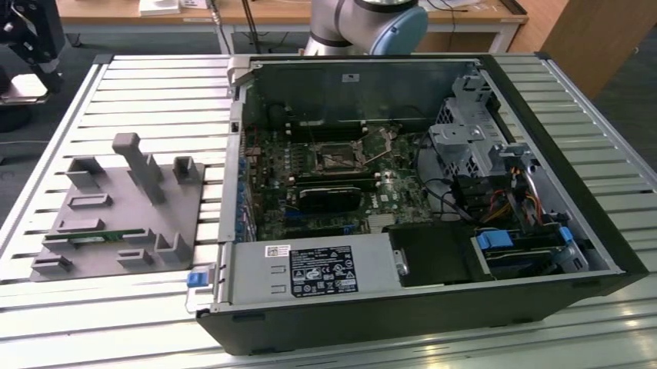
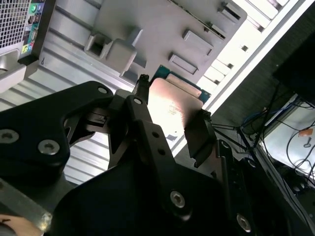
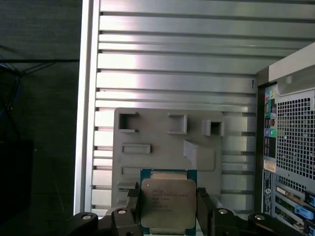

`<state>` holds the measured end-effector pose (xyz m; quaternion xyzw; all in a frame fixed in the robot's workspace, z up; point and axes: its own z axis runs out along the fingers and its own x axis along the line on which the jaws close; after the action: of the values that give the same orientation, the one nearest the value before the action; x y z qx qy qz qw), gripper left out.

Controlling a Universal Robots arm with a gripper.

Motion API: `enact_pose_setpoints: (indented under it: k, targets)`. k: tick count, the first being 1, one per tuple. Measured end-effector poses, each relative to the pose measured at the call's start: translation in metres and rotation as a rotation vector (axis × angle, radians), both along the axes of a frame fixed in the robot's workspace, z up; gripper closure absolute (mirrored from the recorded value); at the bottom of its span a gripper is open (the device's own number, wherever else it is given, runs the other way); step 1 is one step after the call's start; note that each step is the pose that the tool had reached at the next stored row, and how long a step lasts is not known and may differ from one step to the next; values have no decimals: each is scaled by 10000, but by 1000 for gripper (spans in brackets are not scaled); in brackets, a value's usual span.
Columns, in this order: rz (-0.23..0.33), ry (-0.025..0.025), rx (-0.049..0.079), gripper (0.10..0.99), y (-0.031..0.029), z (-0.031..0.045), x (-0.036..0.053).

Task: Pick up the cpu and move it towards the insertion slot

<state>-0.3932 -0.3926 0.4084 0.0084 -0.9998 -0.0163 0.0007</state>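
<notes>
Gripper (image 3: 168,196) is clamped on the cpu (image 2: 172,105). In both wrist views we see one black finger (image 3: 134,202) pressed against each of two opposite edges of the chip. The silvery lid faces the cameras, and a green rim shows around it.

Position of the cpu: outside the computer, over one edge of the grey holder block (image 3: 167,142). It looks lifted clear of the block, though from these angles we cannot rule out contact underneath.

In the exterior view we note the holder block lying on the slatted table (image 1: 61,115), near the table edge at the exterior view's left and just beside the open computer case (image 1: 555,254). A thin green strip (image 1: 98,235), probably a memory stick, lies in a groove of the block.

The insertion slot (image 1: 337,159) is a dark square in a metal frame. It sits on the green board (image 1: 395,196) inside the case, on the side towards the arm's base (image 1: 365,23) and well apart from the holder block.
</notes>
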Motion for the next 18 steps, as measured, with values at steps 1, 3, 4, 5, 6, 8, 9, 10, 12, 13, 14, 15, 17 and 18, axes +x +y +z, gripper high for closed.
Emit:
enact_pose_setpoints:
  k: [1,3,4,5,6,8,9,10,12,13,14,15,17,18]
  targets:
    - [1,-1,1,545,0,-1,19]
    - [0,-1,0,545,0,-1,58]
    - [0,0,0,545,0,0,77]
    - [-1,-1,1,545,0,-1,95]
    - [0,0,0,545,0,0,115]
    - [0,-1,1,545,0,-1,154]
    - [0,0,0,545,0,0,175]
    - [0,0,0,545,0,0,195]
    - [0,0,0,545,0,0,227]
    - [0,0,0,545,0,0,241]
    - [0,0,0,545,0,0,255]
    - [0,0,0,545,0,0,267]
    - [0,0,0,545,0,0,290]
    - [0,0,0,545,0,-1,303]
